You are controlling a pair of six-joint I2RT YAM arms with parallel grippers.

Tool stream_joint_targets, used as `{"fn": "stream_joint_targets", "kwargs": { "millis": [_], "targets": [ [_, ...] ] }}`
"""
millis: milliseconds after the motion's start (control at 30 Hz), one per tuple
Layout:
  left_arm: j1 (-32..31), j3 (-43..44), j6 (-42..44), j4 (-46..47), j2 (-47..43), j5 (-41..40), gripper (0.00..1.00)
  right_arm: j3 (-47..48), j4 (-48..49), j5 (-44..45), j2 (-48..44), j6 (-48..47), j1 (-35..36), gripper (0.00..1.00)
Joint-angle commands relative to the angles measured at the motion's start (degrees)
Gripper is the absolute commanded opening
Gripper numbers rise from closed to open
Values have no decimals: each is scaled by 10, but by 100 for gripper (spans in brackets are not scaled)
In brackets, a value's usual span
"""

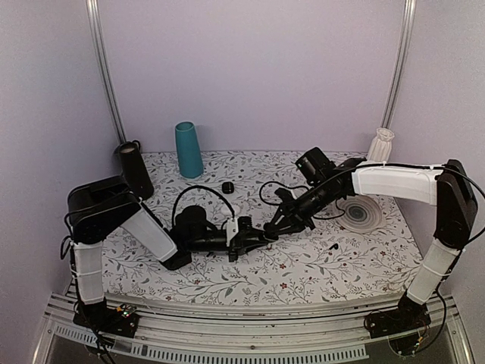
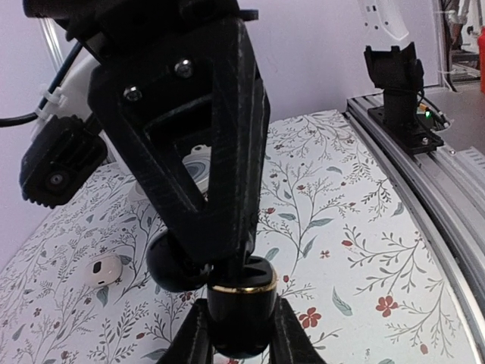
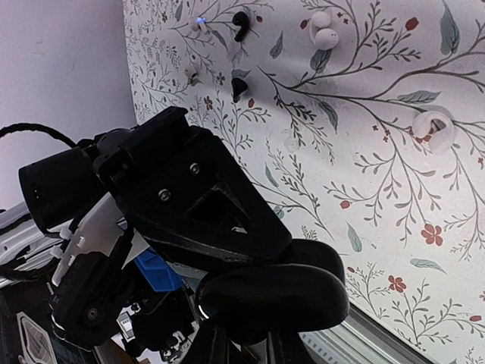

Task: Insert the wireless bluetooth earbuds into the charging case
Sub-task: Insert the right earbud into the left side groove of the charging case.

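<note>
Now | charging case (image 2: 242,303): glossy black, gold rim | left claw (image 2: 241,339), right claw (image 3: 244,343) pinching it

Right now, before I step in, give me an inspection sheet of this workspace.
Surface: floral-print table, flat.
Job's things: charging case held between both grippers; two black earbuds lying loose on the table.
Clutter: teal cup, black cylinder, white ribbed object, white disc, white case, white earbuds.
Grippers: left gripper shut on the case; right gripper apparently shut on its upper part.
Cables: black cable loop above the left arm.
Surroundings: lilac walls, metal rails.
</note>
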Motion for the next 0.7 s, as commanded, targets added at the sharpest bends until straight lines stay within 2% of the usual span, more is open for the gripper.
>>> {"fn": "stream_joint_targets", "kwargs": {
  "millis": [0, 233, 367, 667],
  "targets": [
    [-32, 49, -16, 99, 10, -52, 0, -8, 37, -19, 5, 19, 21, 12],
    [-40, 54, -24, 119, 27, -95, 0, -12, 37, -13, -2, 23, 20, 18],
    [-41, 58, -29, 121, 32, -110, 0, -16, 38, -9, -9, 25, 20, 26],
    [-41, 53, -38, 156, 43, -104, 0, -22, 34, 2, -21, 26, 17, 28]
  ]
}}
